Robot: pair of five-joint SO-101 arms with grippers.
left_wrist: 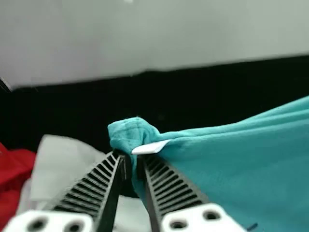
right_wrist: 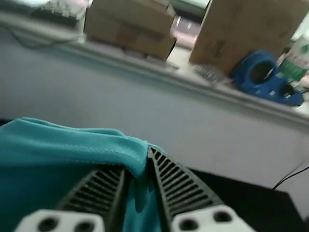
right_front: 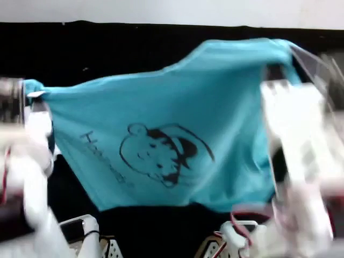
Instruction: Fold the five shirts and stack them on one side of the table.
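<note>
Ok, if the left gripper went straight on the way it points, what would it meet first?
Beyond the teal shirt corner it holds, the left gripper faces the black tabletop, probably meeting that before the pale wall behind; depth is unclear.

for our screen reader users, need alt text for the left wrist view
The left gripper pinches a bunched corner of a teal shirt, its black ridged fingers shut on the cloth. Nearby lie a red cloth and a white cloth on the black table.
</note>
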